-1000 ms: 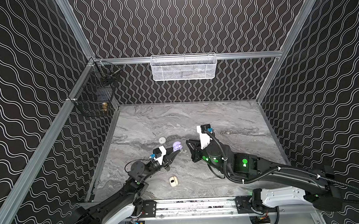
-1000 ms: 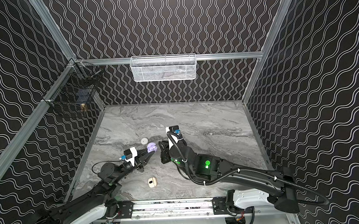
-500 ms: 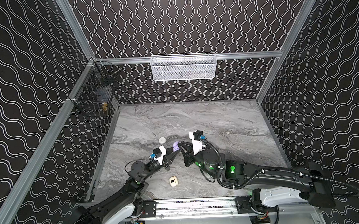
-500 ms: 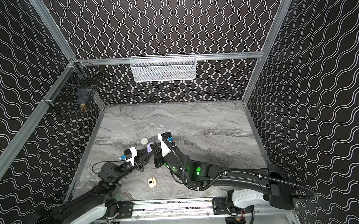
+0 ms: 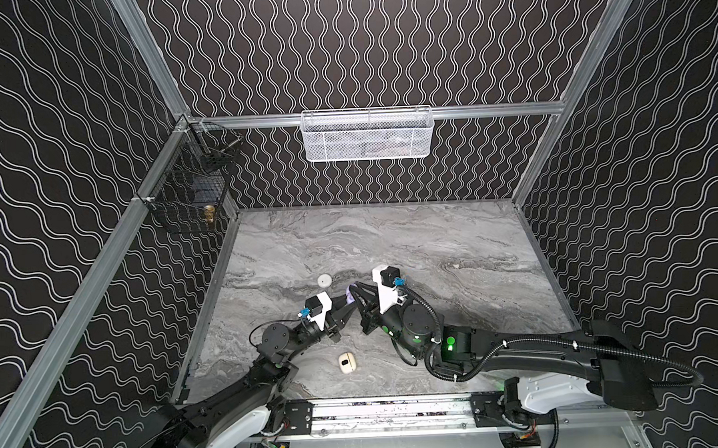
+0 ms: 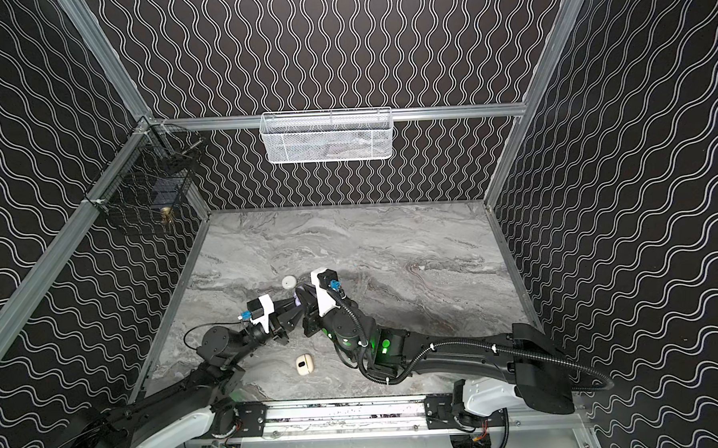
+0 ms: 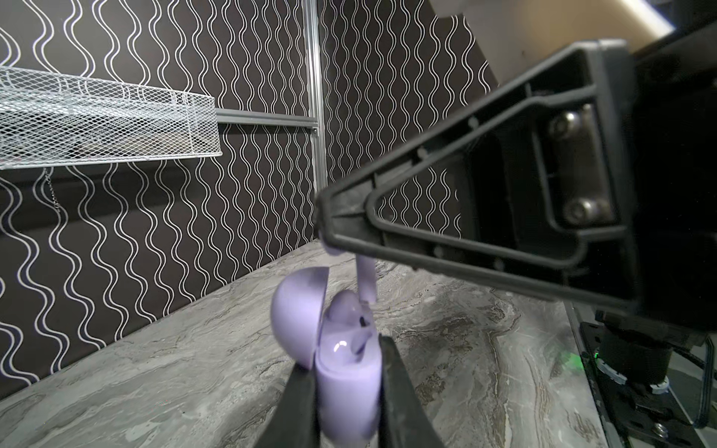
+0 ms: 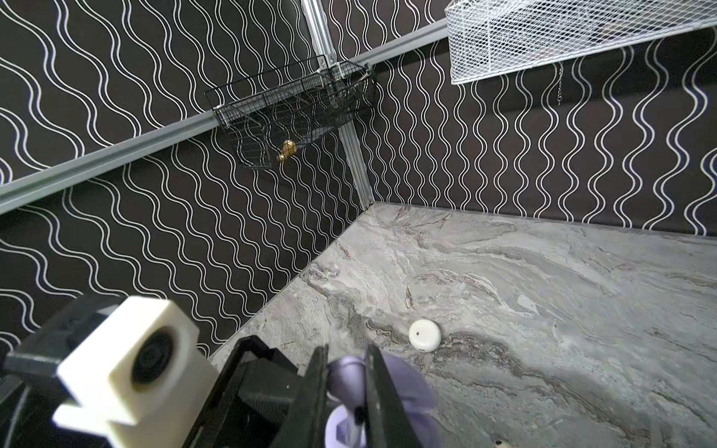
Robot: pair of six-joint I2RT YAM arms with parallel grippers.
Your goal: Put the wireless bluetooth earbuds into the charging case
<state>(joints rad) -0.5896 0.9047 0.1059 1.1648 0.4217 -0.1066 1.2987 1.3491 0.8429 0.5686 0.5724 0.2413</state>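
Toward the front of the grey marbled surface (image 5: 433, 246), the left claw (image 5: 345, 306) and the right claw (image 5: 357, 291) meet tip to tip at a small lilac case (image 5: 347, 299), both drawn closed. A round white case (image 5: 324, 280) lies just behind them; a cream case (image 5: 346, 363) lies apart, nearer the front rail (image 5: 382, 411).

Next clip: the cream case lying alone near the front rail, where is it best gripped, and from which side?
Probably pinch the cream case across its narrower width, descending from above: it lies flat on the table, oblong, both long sides clear.
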